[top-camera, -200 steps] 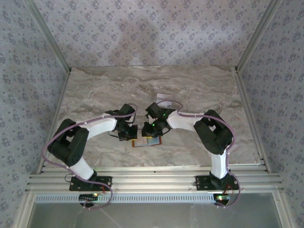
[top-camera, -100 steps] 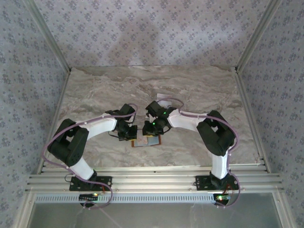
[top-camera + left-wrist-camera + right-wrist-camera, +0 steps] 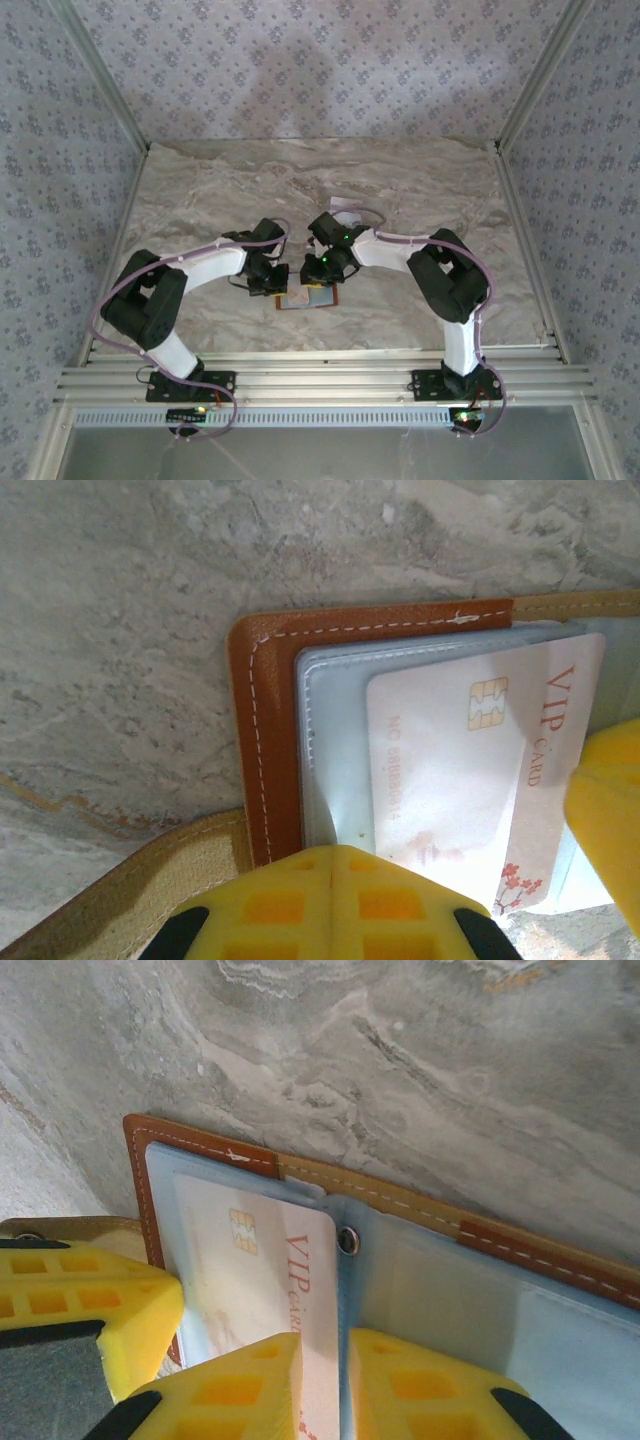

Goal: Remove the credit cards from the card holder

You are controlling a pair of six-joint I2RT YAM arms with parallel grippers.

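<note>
The brown card holder lies open on the marble table between both grippers. In the left wrist view its orange-brown rim frames a pale sleeve, and a whitish credit card marked VIP sticks partly out of it. My left gripper is shut and its tip is at the holder's left edge. My right gripper stands over the card with a narrow gap; the card's right edge shows in that gap. Both right fingers show, one on each side of that edge.
A tan side tab juts from the holder's corner. A small pale flat piece lies on the table behind the right wrist. Patterned walls close in three sides, and an aluminium rail runs along the near edge.
The right arm's elbow has shifted slightly. Both grippers stay at the card holder, which has not moved.
</note>
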